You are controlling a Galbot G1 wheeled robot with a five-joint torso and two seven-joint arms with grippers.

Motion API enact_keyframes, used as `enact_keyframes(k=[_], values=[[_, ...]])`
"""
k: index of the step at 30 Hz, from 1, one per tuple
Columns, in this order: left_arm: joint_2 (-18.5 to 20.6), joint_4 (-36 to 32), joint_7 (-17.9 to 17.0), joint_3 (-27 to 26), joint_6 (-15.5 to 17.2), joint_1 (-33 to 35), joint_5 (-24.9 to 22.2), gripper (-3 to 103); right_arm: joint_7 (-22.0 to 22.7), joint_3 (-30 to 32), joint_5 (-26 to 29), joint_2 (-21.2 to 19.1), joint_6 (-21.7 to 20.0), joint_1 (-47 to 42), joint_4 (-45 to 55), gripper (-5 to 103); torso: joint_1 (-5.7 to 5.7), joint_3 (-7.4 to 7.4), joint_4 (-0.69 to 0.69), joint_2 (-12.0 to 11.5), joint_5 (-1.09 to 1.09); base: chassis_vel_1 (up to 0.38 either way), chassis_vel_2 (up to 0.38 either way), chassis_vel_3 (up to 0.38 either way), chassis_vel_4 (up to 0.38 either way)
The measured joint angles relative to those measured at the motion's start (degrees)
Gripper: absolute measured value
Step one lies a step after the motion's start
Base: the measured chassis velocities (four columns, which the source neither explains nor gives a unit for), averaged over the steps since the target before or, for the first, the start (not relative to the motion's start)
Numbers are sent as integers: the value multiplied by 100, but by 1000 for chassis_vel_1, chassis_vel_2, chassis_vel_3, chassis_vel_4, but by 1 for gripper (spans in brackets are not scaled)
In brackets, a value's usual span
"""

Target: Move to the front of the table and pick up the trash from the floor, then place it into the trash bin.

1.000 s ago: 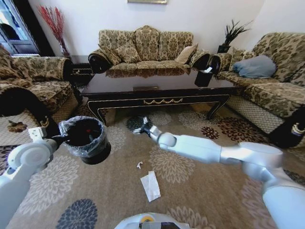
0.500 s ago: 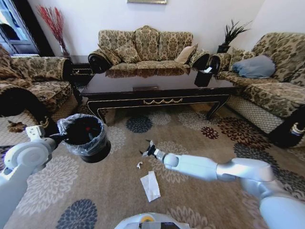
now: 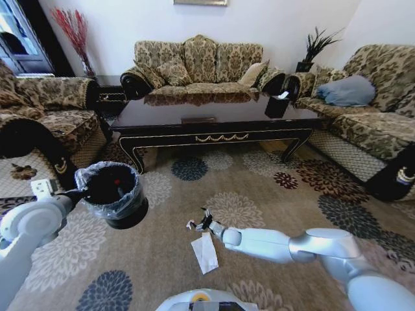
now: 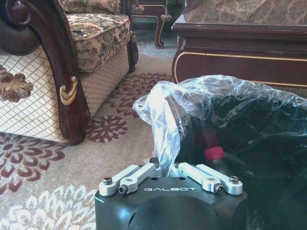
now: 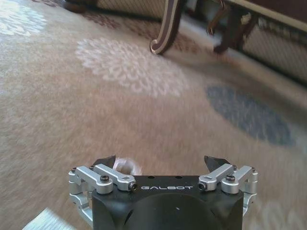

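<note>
Now right gripper low over flower-patterned beige carpet, fingers apart, at tiny white scrap; folded white paper sheet just beside. Left gripper pinched on crinkly clear liner of round black bin, held before long dark glossy coffee table.

One trash bin; one folded paper sheet; one white scrap; one red-capped bottle; three sofas; one coffee table.

Lined black trash bin hangs above floor; paper lies flat.
</note>
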Motion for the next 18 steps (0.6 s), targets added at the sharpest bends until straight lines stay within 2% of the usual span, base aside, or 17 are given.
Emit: enact_keyframes(k=[4,6,7,9,12,18], values=[[-49,-52,1,-45,0,76,26,3,-171,120,369,-129,31,-197,107,100,0,0,1,0,0,0,0,0,0],[-80,-104,4,-89,0,141,41,3,-553,151,427,-216,299,-356,144,100,0,0,1,0,0,0,0,0,0],[-80,-104,4,-89,0,141,41,3,-553,151,427,-216,299,-356,144,100,0,0,1,0,0,0,0,0,0],[-102,-126,4,-121,0,169,48,3,-870,136,336,-243,525,-419,106,100,0,0,1,0,1,0,0,0,0],[-193,-166,5,-153,-1,236,107,3,-1508,-20,302,-254,931,-484,-21,100,0,0,1,0,1,0,0,0,0],[-330,-237,17,-225,-1,348,162,3,-1797,-291,356,-286,1072,-508,-220,100,0,0,1,0,1,0,0,0,0]])
